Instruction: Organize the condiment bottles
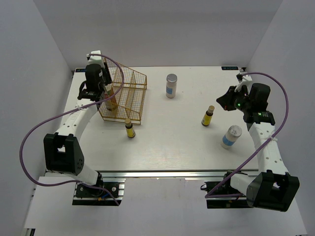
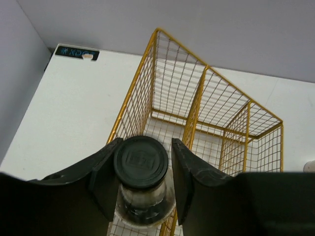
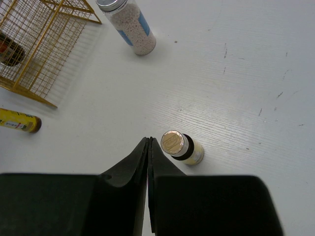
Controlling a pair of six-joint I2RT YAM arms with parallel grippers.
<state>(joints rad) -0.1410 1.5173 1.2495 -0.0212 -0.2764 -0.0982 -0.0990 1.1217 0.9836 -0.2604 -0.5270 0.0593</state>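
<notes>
The black-capped, dark-filled bottle (image 2: 141, 162) is standing in the left-end compartment of the gold wire rack (image 2: 202, 93), by the worktop's (image 1: 167, 142) far left corner. The left fingers (image 2: 192, 182) are open around the cap, the arm reaching along the left edge, wrist pointing down. The right fingers (image 3: 140, 164) are pressing together, empty, angling down beside a yellow bottle (image 3: 182, 147) toward the right edge, elbow bent. A second yellow bottle (image 1: 129, 128) is sitting just before the rack. One blue-labelled jar (image 1: 171, 85) is standing near the far edge, the other jar (image 1: 231, 136) near the right.
</notes>
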